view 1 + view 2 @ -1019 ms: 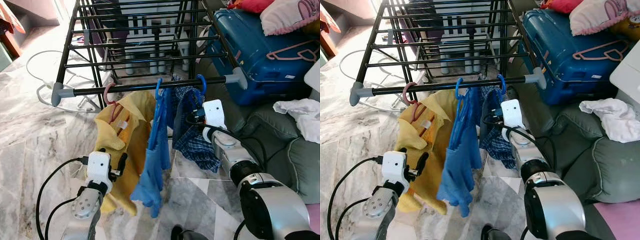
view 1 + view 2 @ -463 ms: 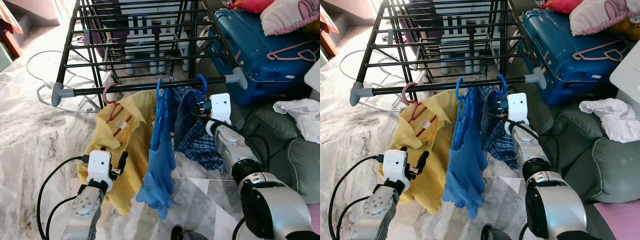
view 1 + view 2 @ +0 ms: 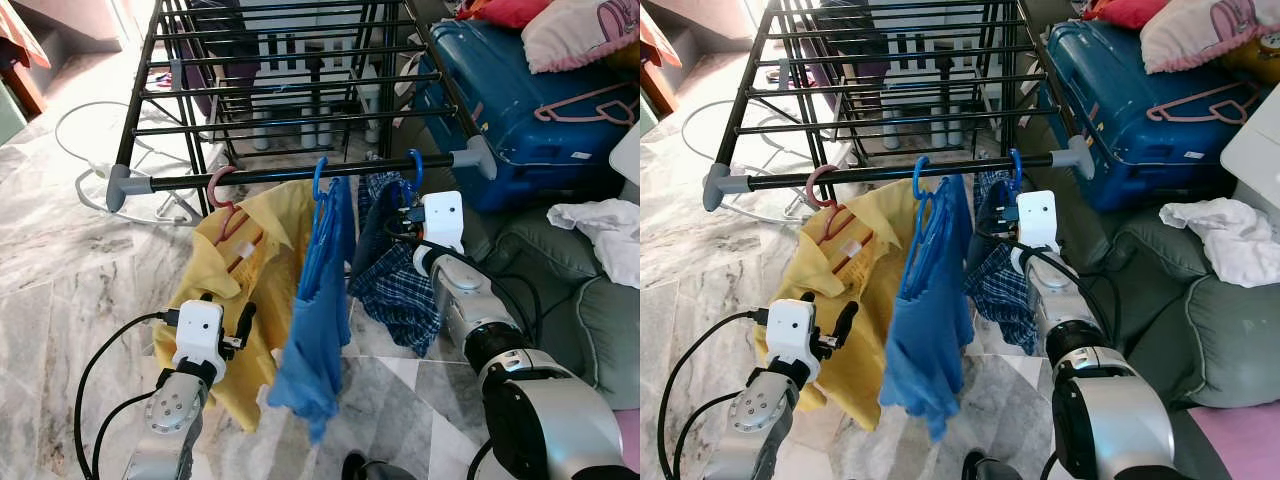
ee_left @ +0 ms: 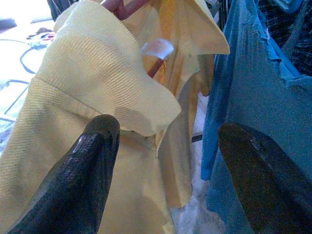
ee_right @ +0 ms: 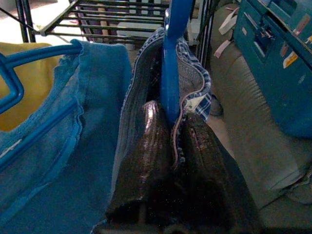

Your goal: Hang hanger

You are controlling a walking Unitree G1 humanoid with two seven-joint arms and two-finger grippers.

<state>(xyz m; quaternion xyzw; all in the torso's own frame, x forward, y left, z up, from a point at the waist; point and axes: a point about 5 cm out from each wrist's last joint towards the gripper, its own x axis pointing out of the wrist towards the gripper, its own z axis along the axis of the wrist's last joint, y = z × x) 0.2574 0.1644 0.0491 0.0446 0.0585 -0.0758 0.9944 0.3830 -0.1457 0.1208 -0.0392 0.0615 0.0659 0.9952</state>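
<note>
One blue hanger (image 5: 171, 58) clamped in right gripper (image 5: 171, 146), hooked over rack bar (image 3: 300, 175).

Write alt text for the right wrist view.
The right tool is shut on the blue hanger inside the collar of a plaid shirt. A blue shirt hangs beside it, and a blue suitcase stands on the other side.
</note>
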